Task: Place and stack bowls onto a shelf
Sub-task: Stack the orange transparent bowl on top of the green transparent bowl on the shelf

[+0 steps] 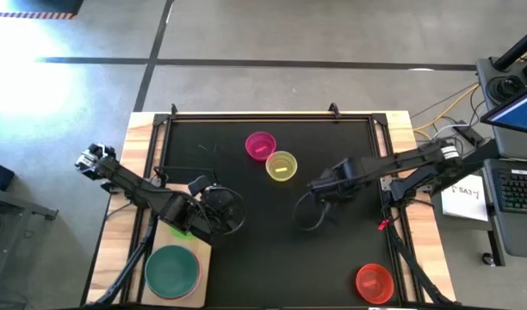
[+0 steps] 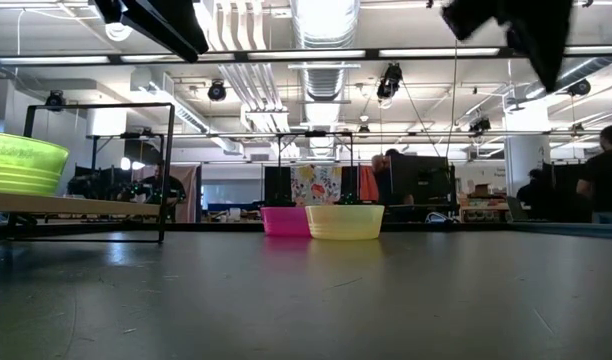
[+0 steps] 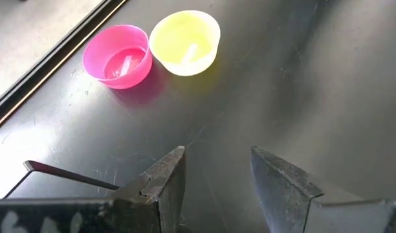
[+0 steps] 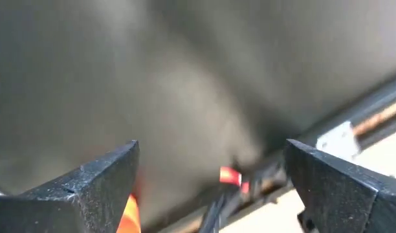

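Wooden shelf at the mat's left carries stacked bowls, teal-green bowl uppermost. Left gripper hovers beside it, fingers apart, empty. Magenta bowl touches yellow bowl. Right gripper gapes empty; red bowl sits far right.

Black mat carries magenta bowl, yellow bowl touching, red bowl apart
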